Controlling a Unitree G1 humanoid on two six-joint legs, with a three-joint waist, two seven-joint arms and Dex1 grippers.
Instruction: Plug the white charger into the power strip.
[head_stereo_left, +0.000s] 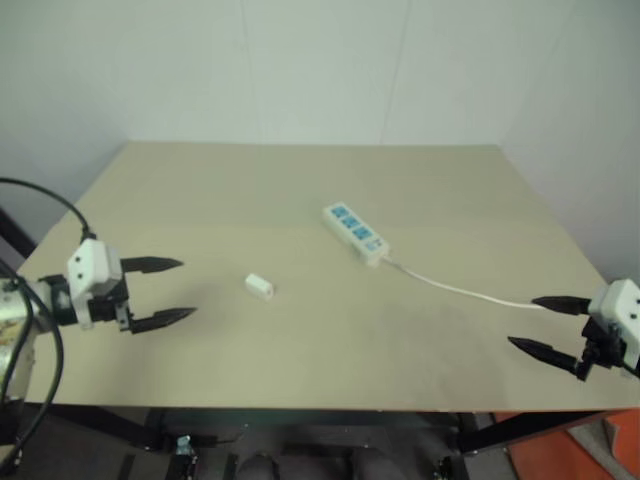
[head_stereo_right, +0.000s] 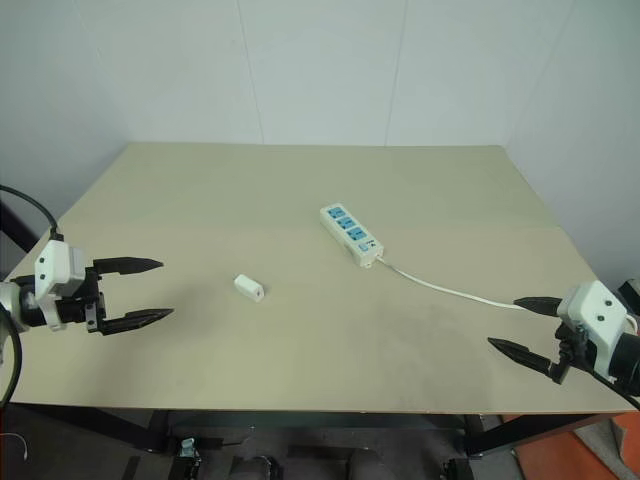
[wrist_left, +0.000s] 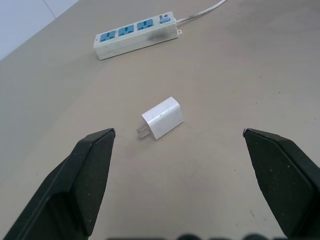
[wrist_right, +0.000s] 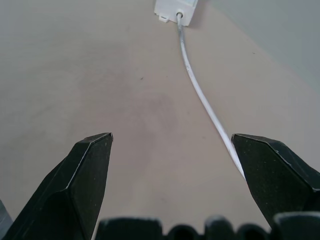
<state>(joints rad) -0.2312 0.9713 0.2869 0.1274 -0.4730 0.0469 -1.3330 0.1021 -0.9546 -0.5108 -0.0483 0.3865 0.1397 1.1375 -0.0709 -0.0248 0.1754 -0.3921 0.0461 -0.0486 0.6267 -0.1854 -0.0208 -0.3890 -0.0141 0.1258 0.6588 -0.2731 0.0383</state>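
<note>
The white charger (head_stereo_left: 260, 286) lies flat on the tan table (head_stereo_left: 300, 190), left of centre; in the left wrist view the charger (wrist_left: 162, 118) shows two metal prongs at one end. The power strip (head_stereo_left: 355, 233) lies diagonally near the table's middle, blue sockets up, its thin white cord (head_stereo_left: 460, 290) trailing toward the right edge. My left gripper (head_stereo_left: 185, 291) hovers open at the left side, pointing at the charger with a gap between them. My right gripper (head_stereo_left: 530, 323) is open at the right front, beside the cord (wrist_right: 202, 95). Both grippers hold nothing.
White walls stand behind the table's far edge. A black cable (head_stereo_left: 45, 200) loops by my left arm. An orange object (head_stereo_left: 600, 445) sits below the table's right front corner. The table's front edge runs just below both grippers.
</note>
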